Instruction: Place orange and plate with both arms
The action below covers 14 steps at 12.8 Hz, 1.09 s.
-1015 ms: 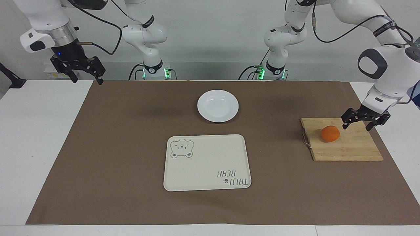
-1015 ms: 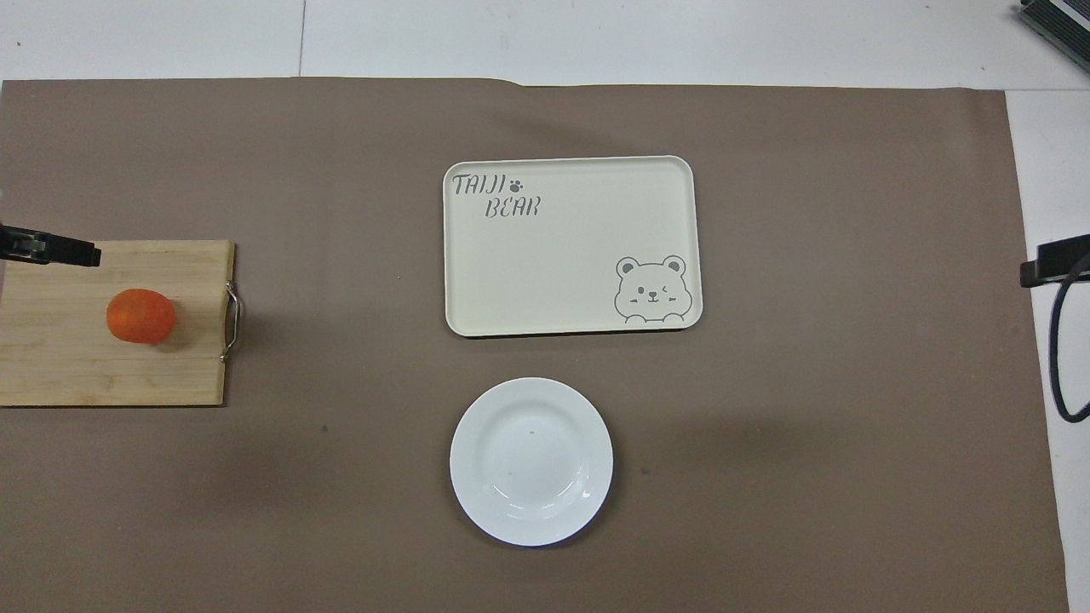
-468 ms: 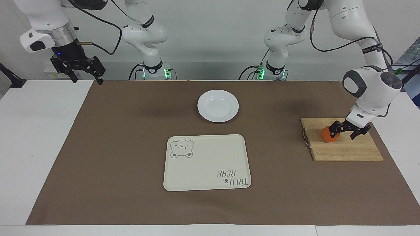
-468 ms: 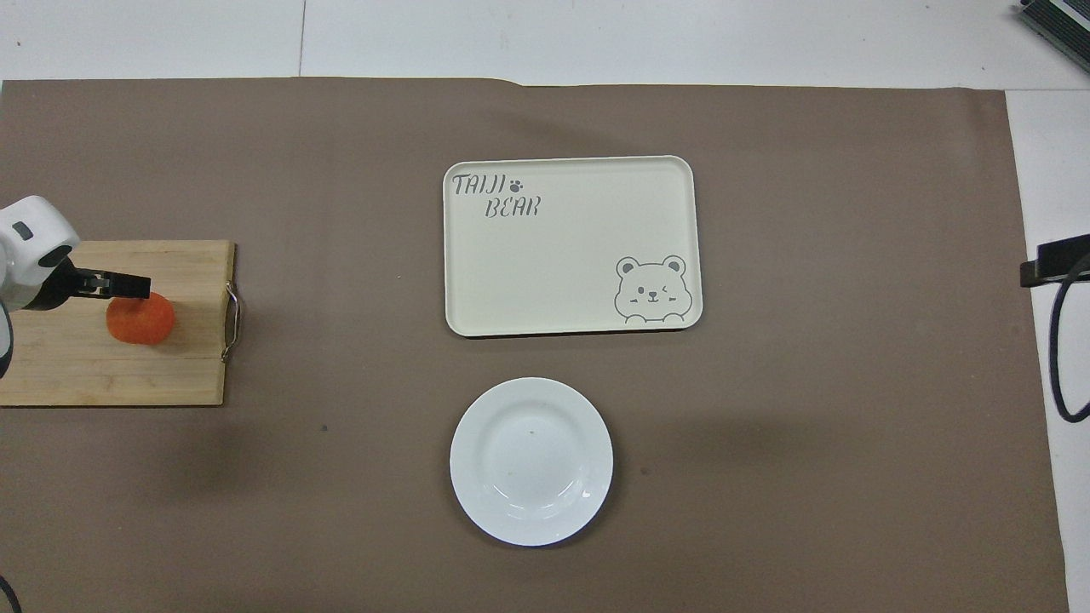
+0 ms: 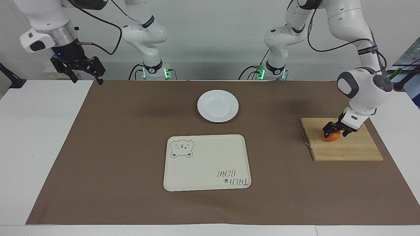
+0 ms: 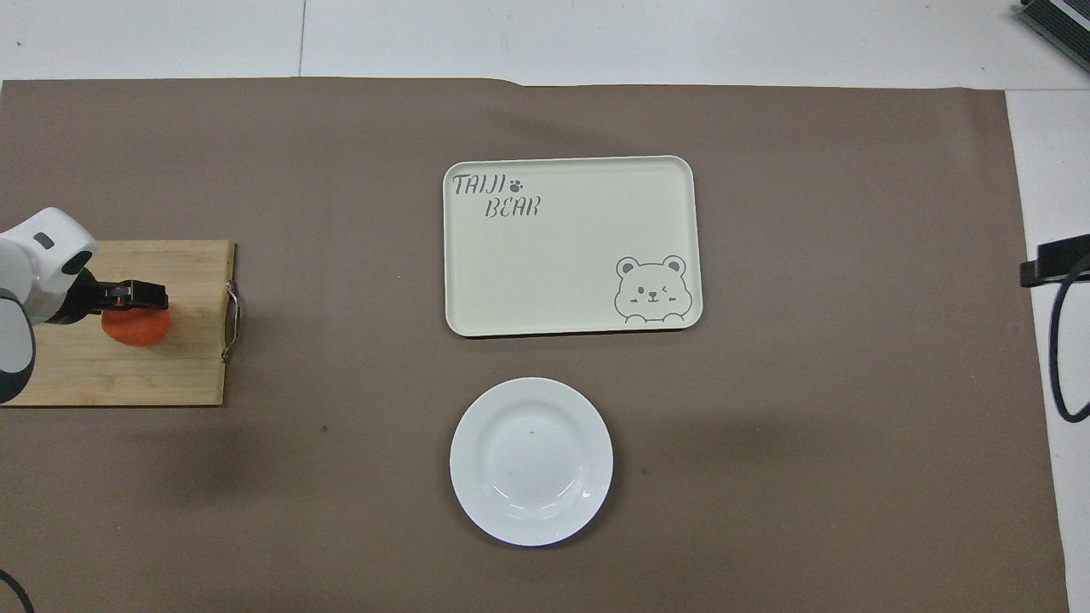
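Note:
The orange [image 5: 331, 137] [image 6: 136, 329] lies on a wooden cutting board [image 5: 352, 151] [image 6: 102, 375] toward the left arm's end of the table. My left gripper [image 5: 335, 130] [image 6: 140, 298] is down over it, open, with a finger on each side of its top. Near the robots, at the middle of the table, sits the white plate [image 5: 218, 106] [image 6: 531, 461] with nothing on it. My right gripper [image 5: 87, 78] waits open, raised above the brown mat's corner at the right arm's end.
A cream tray with a bear drawing [image 5: 206, 162] [image 6: 570, 247] lies farther from the robots than the plate. The cutting board has a metal handle [image 5: 305, 139] on the side toward the tray. A brown mat [image 5: 115, 147] covers the table.
My left gripper has come down from beside the board's edge onto the orange and now straddles it. The right arm, plate and tray have not moved.

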{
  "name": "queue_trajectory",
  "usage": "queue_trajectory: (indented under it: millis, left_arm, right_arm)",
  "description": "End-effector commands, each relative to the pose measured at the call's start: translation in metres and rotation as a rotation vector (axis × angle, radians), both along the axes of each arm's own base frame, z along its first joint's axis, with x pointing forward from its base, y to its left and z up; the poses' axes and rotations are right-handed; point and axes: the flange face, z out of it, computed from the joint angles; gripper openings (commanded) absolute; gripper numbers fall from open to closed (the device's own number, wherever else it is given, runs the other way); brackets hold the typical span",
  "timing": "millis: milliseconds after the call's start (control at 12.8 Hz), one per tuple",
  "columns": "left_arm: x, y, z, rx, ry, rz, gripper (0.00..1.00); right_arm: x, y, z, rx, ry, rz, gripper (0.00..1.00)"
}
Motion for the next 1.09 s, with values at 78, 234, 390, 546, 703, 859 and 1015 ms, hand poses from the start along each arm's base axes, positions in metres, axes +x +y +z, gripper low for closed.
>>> queue_trajectory:
  millis: [78,234,390,546,703,859,1015]
  left_arm:
    - [-0.013,-0.003,0.001,0.007,-0.003,0.037,0.99]
    - [-0.012,0.000,0.003,0.008,-0.006,0.041,0.33]
    - [-0.010,0.003,0.005,0.010,-0.013,0.041,0.24]
    - [-0.005,-0.001,0.008,0.010,-0.019,0.038,0.24]
    - [0.003,-0.012,0.013,0.011,-0.030,0.021,0.24]
    - [0.008,-0.022,0.025,0.013,-0.050,0.003,0.24]
    - [0.011,-0.038,0.033,0.014,-0.062,-0.018,0.24]
  right_arm:
    - [-0.004,0.002,0.002,0.024,0.004,-0.016,1.00]
    - [-0.004,0.002,0.002,0.024,0.004,-0.016,1.00]
    - [-0.004,0.002,0.002,0.024,0.004,-0.016,1.00]
    - [-0.004,0.002,0.002,0.024,0.006,-0.016,1.00]
    - [-0.004,0.002,0.002,0.024,0.004,-0.016,1.00]
    - [-0.004,0.002,0.002,0.024,0.004,-0.016,1.00]
    - [-0.004,0.002,0.002,0.024,0.004,-0.015,1.00]
